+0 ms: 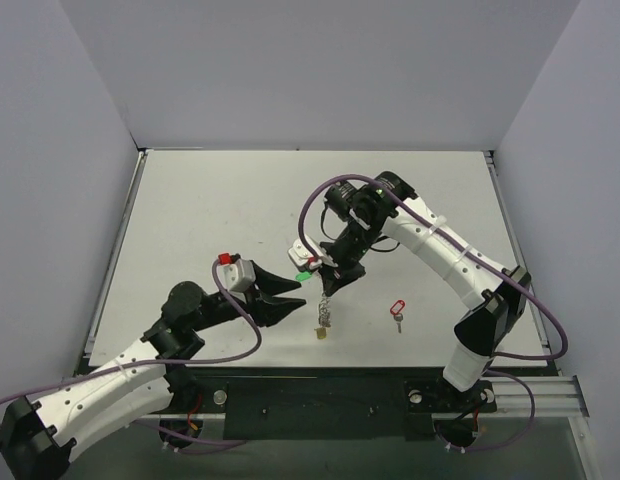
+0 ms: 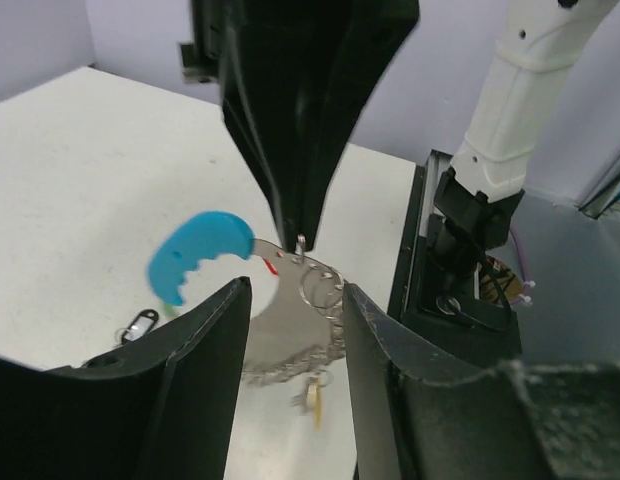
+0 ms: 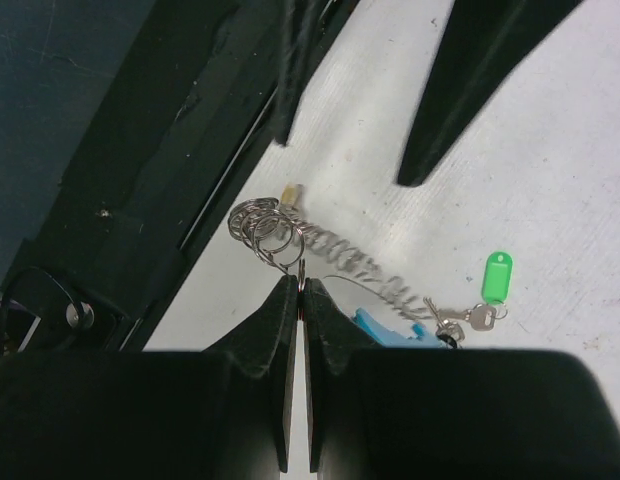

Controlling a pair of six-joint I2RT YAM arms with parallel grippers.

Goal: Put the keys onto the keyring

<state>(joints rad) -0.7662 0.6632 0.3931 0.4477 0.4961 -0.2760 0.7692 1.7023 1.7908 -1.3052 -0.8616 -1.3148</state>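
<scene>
My right gripper (image 1: 329, 283) hangs above the table, shut on a ring of the keyring (image 3: 268, 228). From there the keyring's chain (image 1: 324, 310) drops to the small yellow piece (image 1: 320, 333). Its light-blue tag (image 2: 196, 256) sits beside the right fingers. A green-tagged key (image 3: 497, 275) hangs at the chain's far end, by the blue tag. My left gripper (image 2: 295, 300) is open, its fingertips pointing at the hanging chain but stopping short of it. A red-tagged key (image 1: 396, 309) lies alone on the table to the right.
The white table (image 1: 210, 210) is bounded by grey walls on three sides. A black base rail (image 1: 320, 400) runs along the near edge. A small black clip-like piece (image 2: 140, 323) shows below the blue tag.
</scene>
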